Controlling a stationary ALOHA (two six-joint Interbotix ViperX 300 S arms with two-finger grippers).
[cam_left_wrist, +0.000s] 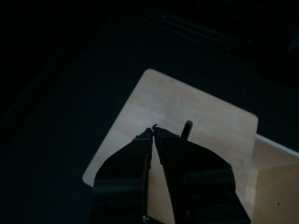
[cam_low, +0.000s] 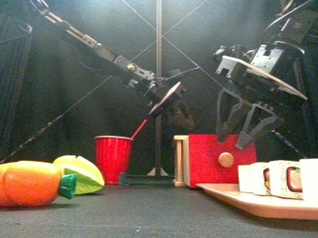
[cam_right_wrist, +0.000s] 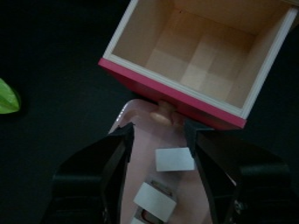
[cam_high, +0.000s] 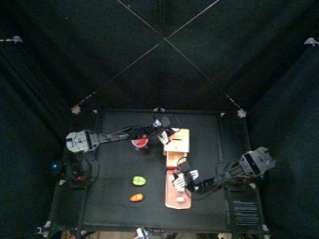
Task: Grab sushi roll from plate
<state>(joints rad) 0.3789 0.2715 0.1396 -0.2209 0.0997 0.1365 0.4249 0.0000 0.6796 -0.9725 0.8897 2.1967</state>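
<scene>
Several white sushi rolls point(cam_right_wrist: 173, 160) lie in a row on a long salmon-coloured board point(cam_right_wrist: 142, 149); they also show at the right in the front view point(cam_low: 276, 178). My right gripper point(cam_right_wrist: 156, 131) is open and hangs over the board's far end, above the rolls and holding nothing. In the front view it point(cam_low: 239, 139) hangs in front of the box. My left gripper point(cam_left_wrist: 158, 133) is shut and empty above a pale beige surface point(cam_left_wrist: 193, 118). A small round red-pink plate does not clearly show in any view.
An open wooden box with a red-pink side point(cam_right_wrist: 193, 52) stands just beyond the salmon board. A red cup point(cam_low: 113, 156) stands left of it. A green piece point(cam_low: 78, 172) and an orange piece point(cam_low: 32, 183) lie at the front left.
</scene>
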